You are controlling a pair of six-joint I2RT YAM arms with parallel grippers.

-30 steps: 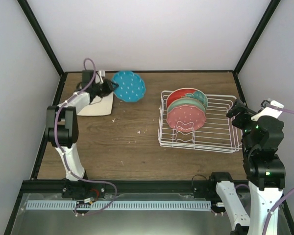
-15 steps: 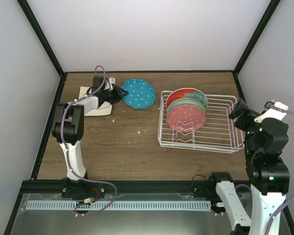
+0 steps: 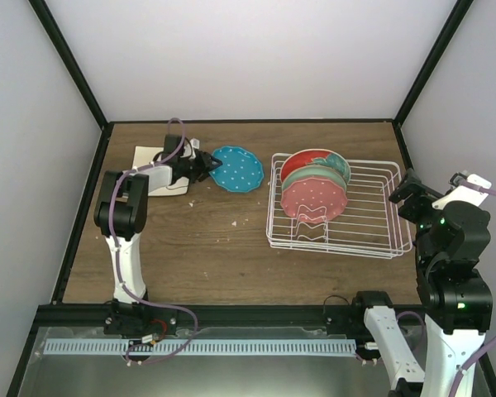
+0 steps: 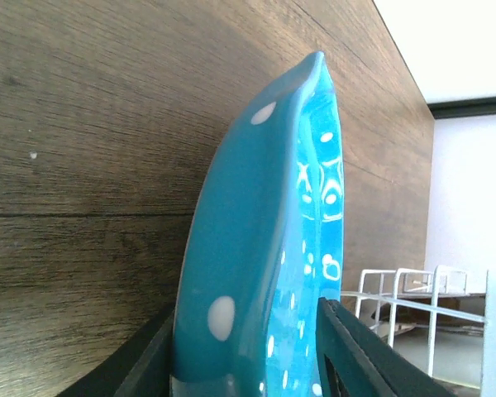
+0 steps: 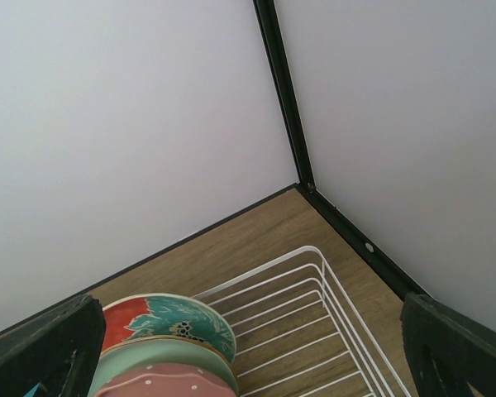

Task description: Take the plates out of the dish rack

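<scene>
At 10 o'clock on the table [image 3: 231, 240], a beige plate [image 3: 146, 155] lies under the left arm. Just beside it the left gripper [image 3: 203, 165] straddles the rim of the blue plate [image 3: 240, 170], jaws narrow; whether they pinch or merely flank it I cannot tell. The plate sits low, at 9 o'clock from the rack [image 3: 372, 223], so this looks like the set-down. Next: spread the jaws and back out toward 9 o'clock without dragging it. Three plates [image 3: 314, 182] wait in the rack; at its 3 o'clock the right gripper [image 3: 405, 194] gapes wide, empty.

White-and-black arms [image 3: 126, 266], purple cables [image 3: 176, 121]
</scene>
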